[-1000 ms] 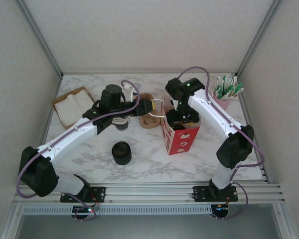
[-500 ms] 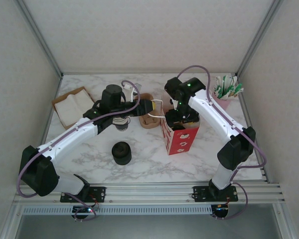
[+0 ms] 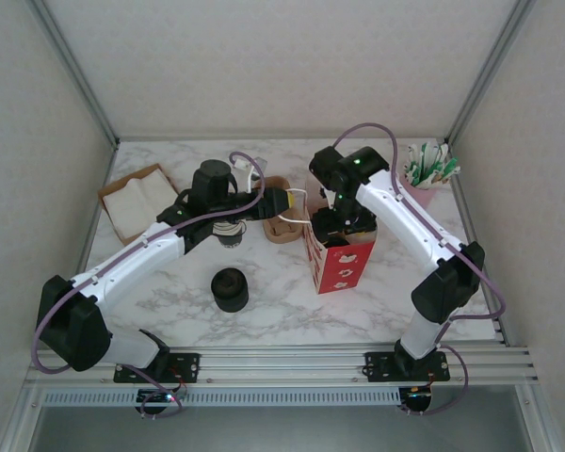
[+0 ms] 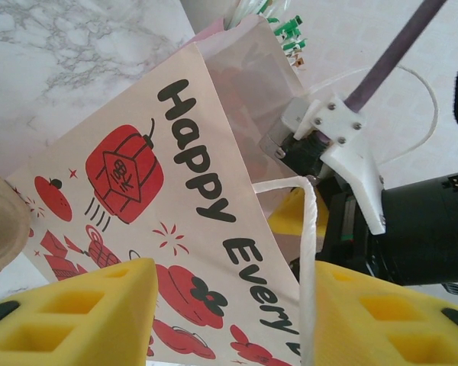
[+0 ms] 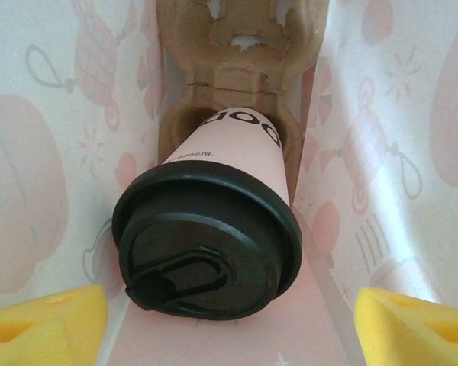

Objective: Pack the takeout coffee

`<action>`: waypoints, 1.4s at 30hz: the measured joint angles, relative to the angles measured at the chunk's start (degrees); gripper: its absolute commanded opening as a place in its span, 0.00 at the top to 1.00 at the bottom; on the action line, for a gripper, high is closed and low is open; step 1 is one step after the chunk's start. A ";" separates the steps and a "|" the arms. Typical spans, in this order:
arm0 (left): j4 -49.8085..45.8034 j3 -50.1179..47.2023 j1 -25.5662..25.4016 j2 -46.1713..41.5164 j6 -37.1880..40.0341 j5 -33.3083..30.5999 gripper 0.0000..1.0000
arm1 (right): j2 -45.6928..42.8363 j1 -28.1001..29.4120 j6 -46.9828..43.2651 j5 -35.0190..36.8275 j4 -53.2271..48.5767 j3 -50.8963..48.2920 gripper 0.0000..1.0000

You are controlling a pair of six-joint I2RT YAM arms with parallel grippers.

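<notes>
Right hand (image 5: 229, 328): spread wide, down inside the bag (image 3: 344, 264), one yellow pad at either side of the takeout coffee (image 5: 210, 236) and both clear of it. Nothing is held.

Takeout coffee: inside the bag, black lid on, its base seated in a well of the brown cardboard carrier (image 5: 237, 46) that lies along the bag floor. Whether the cup stands quite plumb cannot be told from this angle.

Left hand (image 4: 229, 305): part open, at the bag's mouth on the side away from the right arm. The white handle cord (image 4: 309, 252) passes between its pads, close to one of them. Judged hooked, not clamped, keeping the mouth open.

Progress, as judged: the cup is placed and released, so the main step looks done. Left to do: lift the right hand straight out without catching lid or bag wall, then free the cord.

Pose: the right arm reaches over from the bench (image 3: 292, 301) edge, wrist turned steeply down into the bag. The left arm stretches high across the bench, forearm near level
</notes>
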 measured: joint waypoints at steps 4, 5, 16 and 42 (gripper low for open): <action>0.00 0.00 0.00 0.00 0.00 -0.15 0.47 | -0.37 1.07 0.63 0.92 -0.81 1.31 0.16; 0.00 0.00 0.00 0.00 0.00 -0.15 0.47 | -0.50 1.25 0.83 1.05 -1.07 1.62 0.16; 0.00 0.00 0.00 0.00 -0.02 -0.22 0.48 | -3.32 3.87 2.19 3.13 -3.91 5.18 0.17; -0.04 0.00 0.00 -0.02 -0.85 -1.73 0.44 | -12.31 9.18 5.92 5.66 -4.44 7.78 0.21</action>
